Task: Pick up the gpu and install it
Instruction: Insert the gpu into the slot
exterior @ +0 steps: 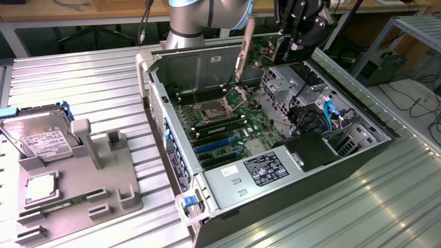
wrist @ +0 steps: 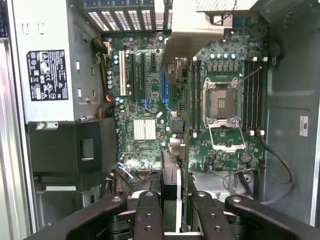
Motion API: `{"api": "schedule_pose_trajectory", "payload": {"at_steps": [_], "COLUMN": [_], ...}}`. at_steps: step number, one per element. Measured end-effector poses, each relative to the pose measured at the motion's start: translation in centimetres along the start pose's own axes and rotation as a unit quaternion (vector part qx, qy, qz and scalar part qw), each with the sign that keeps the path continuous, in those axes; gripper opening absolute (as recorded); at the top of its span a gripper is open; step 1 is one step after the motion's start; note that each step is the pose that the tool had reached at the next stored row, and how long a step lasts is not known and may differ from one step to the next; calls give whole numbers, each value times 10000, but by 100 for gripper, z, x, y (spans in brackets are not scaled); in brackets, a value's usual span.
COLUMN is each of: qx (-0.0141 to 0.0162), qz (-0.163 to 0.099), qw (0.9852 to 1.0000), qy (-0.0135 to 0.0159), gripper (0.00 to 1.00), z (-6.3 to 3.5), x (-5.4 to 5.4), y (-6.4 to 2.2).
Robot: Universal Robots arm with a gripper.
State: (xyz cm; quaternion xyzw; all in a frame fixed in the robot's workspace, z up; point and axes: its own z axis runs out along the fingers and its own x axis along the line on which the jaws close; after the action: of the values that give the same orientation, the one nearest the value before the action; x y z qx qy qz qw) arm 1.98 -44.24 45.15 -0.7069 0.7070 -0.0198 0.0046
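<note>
My black two-fingered pincer (exterior: 293, 44) hangs in the upper right of the exterior frame, over the far end of the open grey computer case (exterior: 358, 155), and its fingers (wrist: 148, 210) are clamped on the thin flat green expansion card with a long silver bracket, the gpu (exterior: 258, 49). In the exterior view the card sits just to the frame's left of my fingers, held on edge, with the silver bracket running down its left side as a long, nearly upright strip that leans a little. In the wrist view the same card stands edge-on between my fingers at the bottom centre and stretches away up the frame, the bracket (wrist: 192, 32) spreading into a pale plate near the top centre. What matters here is how that long axis lies against the green motherboard (wrist: 220, 150) below: the card runs roughly parallel to the blue expansion slot (wrist: 163, 86) and the white expansion slot (wrist: 122, 80) in the upper middle of the wrist frame. The blue slot lies just to the frame's left of the card's edge. I judge the card well above the board, not touching any slot.
</note>
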Motion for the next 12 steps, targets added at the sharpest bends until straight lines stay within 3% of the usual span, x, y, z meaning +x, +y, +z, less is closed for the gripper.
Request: {"api": "schedule_pose_trajectory", "payload": {"at_steps": [4,9,12], "qx": [5,14,16], "qz": [-234,-634,-729], "qw": [9997,9980,9973], "qy": [-8,-22,-26], "gripper": [28,28,28], "z": [0,0,10], "x": [0,0,0], "y": [0,0,0]}}
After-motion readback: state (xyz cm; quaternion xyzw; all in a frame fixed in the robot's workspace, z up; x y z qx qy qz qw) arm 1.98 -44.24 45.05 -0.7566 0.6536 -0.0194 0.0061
